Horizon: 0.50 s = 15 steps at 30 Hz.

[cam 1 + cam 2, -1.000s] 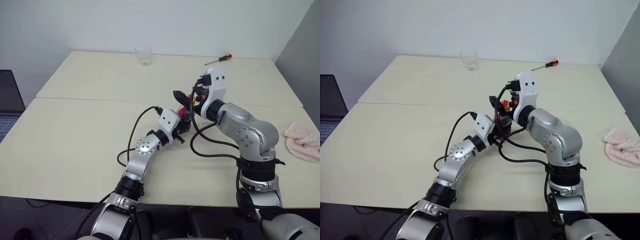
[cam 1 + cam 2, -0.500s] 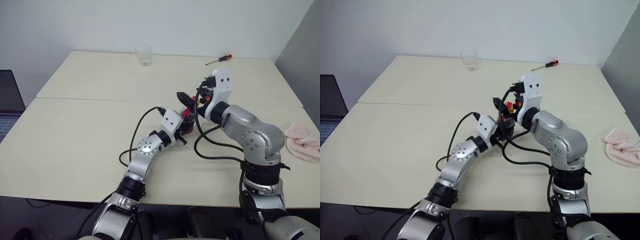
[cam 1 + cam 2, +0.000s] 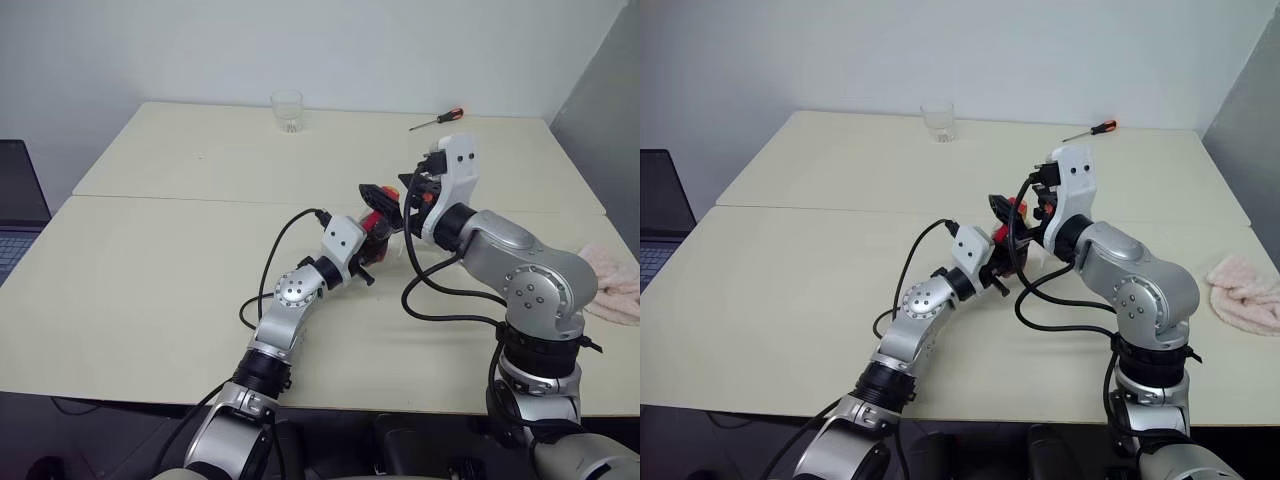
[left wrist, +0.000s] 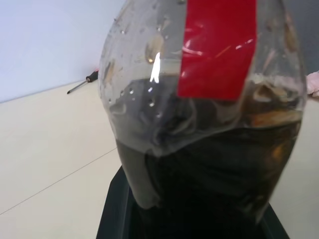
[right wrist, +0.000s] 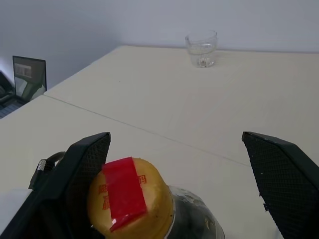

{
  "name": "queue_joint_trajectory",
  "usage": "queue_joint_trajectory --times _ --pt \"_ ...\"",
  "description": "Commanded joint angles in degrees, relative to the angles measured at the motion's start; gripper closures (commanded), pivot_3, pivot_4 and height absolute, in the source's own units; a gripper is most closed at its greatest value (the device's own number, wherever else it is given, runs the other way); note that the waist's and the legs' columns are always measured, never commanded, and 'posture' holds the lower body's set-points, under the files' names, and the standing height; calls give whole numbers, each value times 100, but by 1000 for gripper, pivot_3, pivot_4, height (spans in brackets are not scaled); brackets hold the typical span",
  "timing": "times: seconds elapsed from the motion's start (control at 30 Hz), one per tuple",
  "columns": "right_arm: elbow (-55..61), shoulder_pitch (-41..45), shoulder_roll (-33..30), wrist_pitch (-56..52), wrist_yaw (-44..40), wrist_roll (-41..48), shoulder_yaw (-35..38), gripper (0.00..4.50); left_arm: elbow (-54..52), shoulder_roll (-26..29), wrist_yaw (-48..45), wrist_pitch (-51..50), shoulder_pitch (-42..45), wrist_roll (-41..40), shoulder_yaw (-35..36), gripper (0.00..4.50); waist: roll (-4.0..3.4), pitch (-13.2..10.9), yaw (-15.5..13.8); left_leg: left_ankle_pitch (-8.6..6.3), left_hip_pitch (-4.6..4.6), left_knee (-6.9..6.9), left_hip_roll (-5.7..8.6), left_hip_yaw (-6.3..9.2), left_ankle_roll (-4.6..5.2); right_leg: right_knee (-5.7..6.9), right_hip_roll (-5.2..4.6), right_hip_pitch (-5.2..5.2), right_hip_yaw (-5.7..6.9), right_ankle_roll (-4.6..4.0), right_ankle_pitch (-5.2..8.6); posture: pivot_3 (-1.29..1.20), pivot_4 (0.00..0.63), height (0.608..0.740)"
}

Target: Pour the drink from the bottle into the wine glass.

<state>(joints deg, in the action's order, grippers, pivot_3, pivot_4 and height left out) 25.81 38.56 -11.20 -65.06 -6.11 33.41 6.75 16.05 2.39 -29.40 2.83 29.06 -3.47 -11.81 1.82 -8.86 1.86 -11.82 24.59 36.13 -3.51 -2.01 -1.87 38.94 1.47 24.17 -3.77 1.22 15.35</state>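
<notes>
the bottle (image 4: 204,124) is tilted near the middle of the cream table (image 3: 170,260), clenched in the left gripper (image 3: 372,243), whose black fingers press against its lower, drink-filled part. the drink (image 4: 209,174) is dark brown and fills the lower body, with the red label strip above it and droplets on the clear wall. the yellow-orange cap (image 5: 130,199), with a red sticker on top, is on the bottle. the right gripper (image 5: 184,184) hangs at the bottle's top from about 2 o'clock, its jaws spread wide, one black finger on each side of the cap, and neither seems to touch it. at 11 o'clock from the bottle, well apart at the table's far edge, stands a short clear tumbler (image 3: 287,110). a red-handled screwdriver (image 3: 436,119) lies at about 1 o'clock, also far back. a pink cloth (image 3: 615,285) lies at 3 o'clock by the table's right edge.
</notes>
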Motion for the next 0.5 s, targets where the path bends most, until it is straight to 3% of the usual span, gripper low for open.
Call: queue_joint_trajectory --times 0.03,0.5 --pt "315 -33 -17 9 4 159 231 0 -177 -12 6 159 64 -76 90 3706 0 0 0 0 0 0 0 -1 0 0 0 0 0 0 0 0 150 740" --pt "547 -231 -119 -174 -27 567 351 0 -192 11 50 194 51 -26 127 3707 0 0 0 0 0 0 0 0 0 0 0 0 0 0 0 0 150 740"
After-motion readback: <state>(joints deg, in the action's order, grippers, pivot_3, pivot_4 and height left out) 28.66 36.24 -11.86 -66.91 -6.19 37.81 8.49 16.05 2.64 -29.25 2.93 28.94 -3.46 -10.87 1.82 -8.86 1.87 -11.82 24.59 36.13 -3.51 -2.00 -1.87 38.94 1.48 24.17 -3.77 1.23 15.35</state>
